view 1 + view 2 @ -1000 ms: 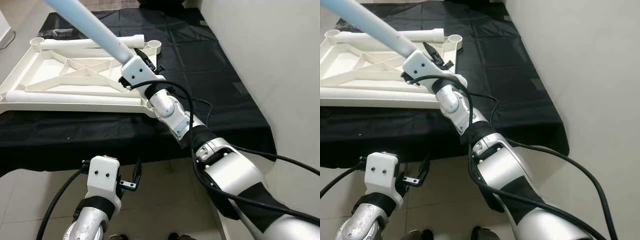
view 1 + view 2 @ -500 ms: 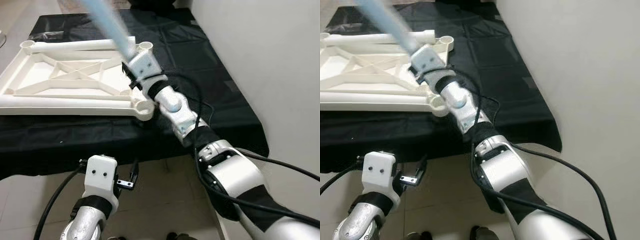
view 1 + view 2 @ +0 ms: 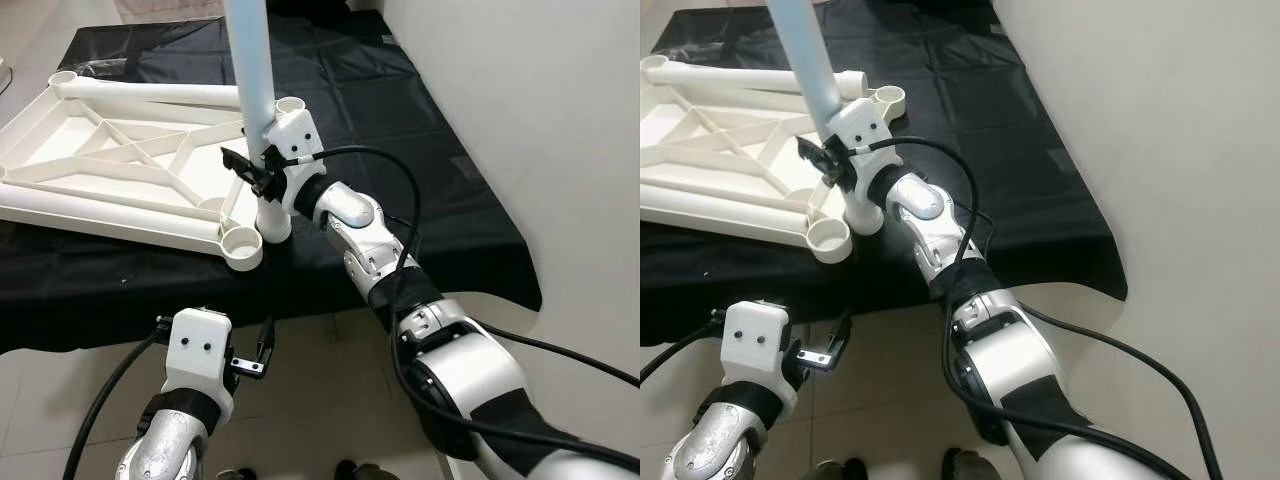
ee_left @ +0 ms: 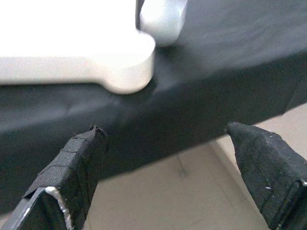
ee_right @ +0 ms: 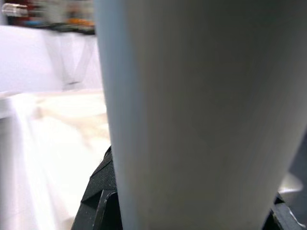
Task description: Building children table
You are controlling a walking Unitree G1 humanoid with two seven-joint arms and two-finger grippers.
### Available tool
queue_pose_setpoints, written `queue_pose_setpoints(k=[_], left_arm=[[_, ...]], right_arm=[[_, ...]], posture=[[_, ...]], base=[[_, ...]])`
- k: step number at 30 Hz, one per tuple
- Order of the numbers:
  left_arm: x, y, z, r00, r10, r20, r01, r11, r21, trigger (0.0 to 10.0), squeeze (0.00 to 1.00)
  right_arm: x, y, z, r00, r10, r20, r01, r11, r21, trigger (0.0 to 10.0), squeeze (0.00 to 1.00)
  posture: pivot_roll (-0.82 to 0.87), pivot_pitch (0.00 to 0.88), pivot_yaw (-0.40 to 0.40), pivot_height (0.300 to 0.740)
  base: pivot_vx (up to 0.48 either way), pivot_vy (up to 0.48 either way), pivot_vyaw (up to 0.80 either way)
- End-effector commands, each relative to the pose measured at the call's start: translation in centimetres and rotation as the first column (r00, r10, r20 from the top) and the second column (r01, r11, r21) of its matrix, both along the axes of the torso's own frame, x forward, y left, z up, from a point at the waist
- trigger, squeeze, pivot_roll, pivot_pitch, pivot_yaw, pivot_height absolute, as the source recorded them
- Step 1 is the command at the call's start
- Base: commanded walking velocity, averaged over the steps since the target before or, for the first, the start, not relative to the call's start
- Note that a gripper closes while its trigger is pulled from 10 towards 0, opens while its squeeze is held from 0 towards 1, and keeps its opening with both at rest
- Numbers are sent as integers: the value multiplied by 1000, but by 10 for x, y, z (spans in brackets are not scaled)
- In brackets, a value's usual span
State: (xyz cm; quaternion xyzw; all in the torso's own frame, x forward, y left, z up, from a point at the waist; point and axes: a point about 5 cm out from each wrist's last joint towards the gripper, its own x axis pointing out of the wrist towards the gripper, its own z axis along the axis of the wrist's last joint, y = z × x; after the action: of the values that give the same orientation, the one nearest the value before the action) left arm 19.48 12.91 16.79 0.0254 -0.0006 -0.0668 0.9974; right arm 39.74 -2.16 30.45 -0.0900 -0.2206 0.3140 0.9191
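Observation:
The white table frame [image 3: 130, 165] lies upside down on a black cloth, with round sockets at its corners. My right gripper [image 3: 258, 167] is shut on a long light-blue table leg [image 3: 252, 70] and holds it nearly upright. The leg's white lower end [image 3: 273, 218] stands just beside the frame's near corner socket [image 3: 241, 245]; I cannot tell whether it touches. In the right wrist view the leg [image 5: 192, 120] is pressed against a black finger [image 5: 100, 191]. My left gripper [image 3: 256, 354] hangs open and unloaded below the cloth's front edge, facing that corner [image 4: 122, 72].
The black cloth [image 3: 400, 130] covers a low platform and drops over its front edge. A white wall [image 3: 540, 120] runs close along the right. Tiled floor [image 3: 320, 400] lies below. Black cables [image 3: 380, 180] loop around my right arm.
The right arm has swung the blue leg from a slant toward the far left up to near vertical and brought its lower end down beside the near corner socket. The camera shifted slightly.

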Motion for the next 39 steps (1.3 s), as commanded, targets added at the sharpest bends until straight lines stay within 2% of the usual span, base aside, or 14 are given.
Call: queue_pose_setpoints(k=[1, 6, 7, 8, 12, 22, 24, 26, 28, 30, 31, 32, 34, 39], left_arm=[[-2, 1, -6, 1000, 8, -29, -8, 1000, 2, 10000, 0], [-2, 2, -7, 999, 11, -30, -11, 1000, 4, 10000, 0], [-3, 3, -7, 999, 13, -30, -13, 1000, 3, 10000, 0], [-3, 3, -7, 999, 13, -30, -13, 1000, 3, 10000, 0], [-5, 0, -7, 999, 9, -31, -9, 1000, -4, 10000, 0], [-14, -7, -8, 999, -11, -38, 10, 1000, -10, 10000, 0], [-18, -10, -9, 999, -13, -43, 12, 1000, -21, 10000, 0], [-19, -12, -9, 999, -14, -45, 13, 1000, -25, 10000, 0], [-19, -12, -9, 999, -15, -45, 14, 1000, -25, 10000, 0], [-19, -14, -9, 999, -19, -44, 17, 1000, -24, 10000, 0], [-19, -14, -9, 999, -19, -44, 17, 1000, -24, 10000, 0], [-19, -15, -9, 999, -20, -43, 19, 1000, -24, 10000, 0], [-19, -15, -9, 999, -21, -41, 20, 1000, -23, 10000, 0], [-20, -17, -9, 999, -21, -44, 20, 999, -27, 10000, 0]], right_arm=[[2, -5, 14, 999, -24, 35, 22, 999, 44, 10000, 0], [3, -8, 31, 997, 71, -6, -70, 994, 82, 10000, 0], [-2, 0, 38, 954, 289, -85, -280, 955, 99, 10000, 0], [-2, 0, 38, 954, 289, -85, -280, 955, 99, 10000, 0], [-13, 13, 25, 820, 545, -174, -546, 836, 49, 10000, 0], [-22, 22, 19, 703, 677, -219, -697, 716, -24, 10000, 0], [-31, 20, 15, 570, 782, -251, -815, 577, -51, 10000, 0], [-34, 20, 12, 520, 810, -272, -851, 519, -81, 10000, 0], [-34, 19, 11, 510, 815, -276, -858, 507, -88, 10000, 0], [-31, 23, 10, 587, 760, -279, -807, 575, -133, 10000, 0], [-31, 23, 10, 587, 760, -279, -807, 575, -133, 10000, 0], [-28, 25, 13, 648, 713, -266, -759, 634, -149, 10000, 0], [-24, 25, 16, 704, 665, -249, -707, 689, -158, 10000, 0], [-24, 18, 26, 693, 684, -227, -720, 676, -161, 10000, 0]], posture=[[76, 269, -54, 740], [77, 269, -56, 740], [77, 269, -56, 740], [77, 269, -56, 740], [75, 270, -60, 740], [80, 270, -73, 740], [87, 262, -75, 740], [87, 262, -75, 740], [87, 262, -75, 740], [89, 256, -81, 740], [89, 256, -81, 740], [90, 255, -84, 740], [90, 255, -84, 740], [90, 252, -83, 740]], base=[[0, 0, 0], [0, 0, 0], [0, 0, 0], [0, 0, 0], [0, 0, 0], [0, 0, 0], [0, 0, 0], [0, 0, 0], [0, 0, 0], [0, 0, 0], [0, 0, 0], [0, 0, 0], [0, 0, 0], [0, 0, 0]])
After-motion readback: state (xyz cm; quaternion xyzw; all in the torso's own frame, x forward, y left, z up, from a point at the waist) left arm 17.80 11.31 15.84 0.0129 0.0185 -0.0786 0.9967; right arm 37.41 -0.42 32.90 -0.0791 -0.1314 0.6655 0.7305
